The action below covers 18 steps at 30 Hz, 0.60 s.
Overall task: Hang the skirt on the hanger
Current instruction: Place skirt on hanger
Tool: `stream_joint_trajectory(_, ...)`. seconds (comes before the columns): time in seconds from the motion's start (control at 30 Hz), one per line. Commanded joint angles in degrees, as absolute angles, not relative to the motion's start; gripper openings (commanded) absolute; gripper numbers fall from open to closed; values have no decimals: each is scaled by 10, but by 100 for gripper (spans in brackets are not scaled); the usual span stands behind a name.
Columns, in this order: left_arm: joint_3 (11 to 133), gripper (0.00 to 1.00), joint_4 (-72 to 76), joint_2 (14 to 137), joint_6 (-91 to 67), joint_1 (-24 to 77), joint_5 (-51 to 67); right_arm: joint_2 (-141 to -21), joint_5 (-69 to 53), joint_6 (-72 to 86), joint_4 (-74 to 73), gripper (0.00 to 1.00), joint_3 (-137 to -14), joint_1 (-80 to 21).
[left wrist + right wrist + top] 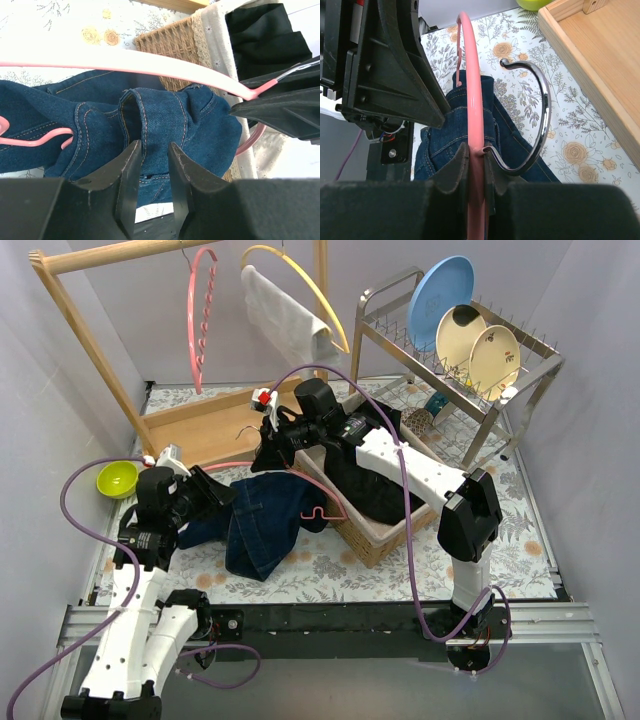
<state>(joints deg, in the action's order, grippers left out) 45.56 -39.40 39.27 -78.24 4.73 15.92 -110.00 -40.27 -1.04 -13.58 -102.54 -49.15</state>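
A dark blue denim skirt lies bunched on the floral table just left of the wicker basket. My left gripper is at the skirt's left edge. In the left wrist view its jaws stand narrowly apart with a fold of the skirt between the tips. My right gripper is shut on a pink hanger just beside its metal hook, above the skirt. The hanger's bar runs across over the skirt.
A wicker basket holding black clothing sits right of the skirt. A wooden clothes rack stands behind with a pink hanger and a white towel. There is a dish rack at back right and a green bowl at left.
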Motion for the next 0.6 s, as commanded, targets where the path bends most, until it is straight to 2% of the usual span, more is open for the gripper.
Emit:
stream_joint_trajectory(0.0,479,27,-396,388,-769,48,160,-1072,-435,18,-91,1,-1060,-491)
stream_joint_trajectory(0.07,475,26,-389,388,-770,47,170,-1071,-436,19,-91,1,-1060,-491)
stream_joint_trajectory(0.17,470,2,-380,388,-773,47,188,-1070,-440,25,-88,1,-1060,-491)
stream_joint_trajectory(0.2,472,0,-377,388,-774,47,193,-1068,-442,26,-88,1,-1060,-491)
stream_joint_trajectory(0.37,511,0,-373,368,-780,48,231,-1062,-436,18,-93,1,-1063,-491)
stream_joint_trajectory(0.57,599,0,-371,340,-814,48,340,-1056,-443,32,-102,1,-1092,-491)
